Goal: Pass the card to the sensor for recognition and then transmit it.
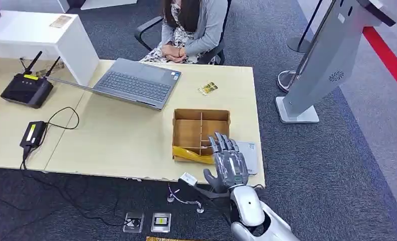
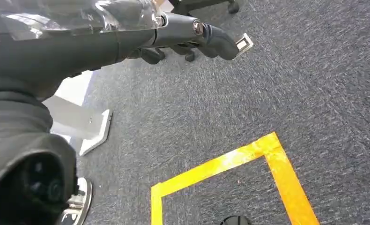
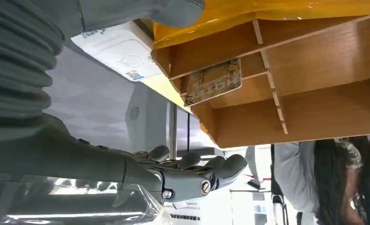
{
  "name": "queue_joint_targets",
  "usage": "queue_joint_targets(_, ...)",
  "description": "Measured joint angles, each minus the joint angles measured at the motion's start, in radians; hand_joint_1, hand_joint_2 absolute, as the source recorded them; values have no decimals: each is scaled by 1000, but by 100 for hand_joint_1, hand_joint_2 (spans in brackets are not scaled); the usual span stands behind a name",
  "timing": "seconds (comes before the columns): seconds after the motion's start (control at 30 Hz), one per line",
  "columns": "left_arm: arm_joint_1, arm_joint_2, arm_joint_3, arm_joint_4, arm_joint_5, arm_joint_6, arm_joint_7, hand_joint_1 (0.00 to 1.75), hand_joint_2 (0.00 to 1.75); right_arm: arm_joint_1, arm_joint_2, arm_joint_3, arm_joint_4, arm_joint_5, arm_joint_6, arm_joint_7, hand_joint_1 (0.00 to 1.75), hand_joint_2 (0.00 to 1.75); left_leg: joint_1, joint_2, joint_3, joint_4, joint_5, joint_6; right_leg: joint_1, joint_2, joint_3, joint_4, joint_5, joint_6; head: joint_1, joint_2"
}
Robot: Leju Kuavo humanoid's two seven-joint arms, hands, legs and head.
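A brown card [image 3: 213, 82] with pale print lies in a compartment of the divided cardboard box [image 1: 190, 131] at the table's front right. My right hand [image 1: 229, 163] hovers over the box's front right corner with its fingers [image 3: 220, 169] spread and nothing in them. A white flat sensor [image 1: 250, 154] lies on the table just right of the box, partly under that hand, and shows again as the sensor [image 3: 122, 49] beside the box [image 3: 314, 93]. My left hand [image 2: 127, 42] hangs over the carpet, fingers stretched out and holding nothing.
A person [image 1: 189, 27] sits behind the table with folded hands, an open laptop [image 1: 136, 83] in front. A router [image 1: 25, 89] and an adapter [image 1: 33, 134] lie left. A grey kiosk stand [image 1: 327, 65] rises right of the table. Yellow film [image 1: 191, 154] covers the box's front edge.
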Motion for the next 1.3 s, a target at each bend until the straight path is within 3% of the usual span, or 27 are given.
queue_joint_targets(0.5,0,9,0,13,-31,0,1,0,0,-76,74,0,159,14,-47,-44,0,175,0,0,0,0,0,0,0,0,0,0,0,0,0,0)
queue_joint_targets(1.3,0,28,0,42,-6,0,-6,0,0,-138,93,-19,341,-16,-127,-42,0,175,0,0,0,0,0,0,0,0,0,0,0,0,0,0)
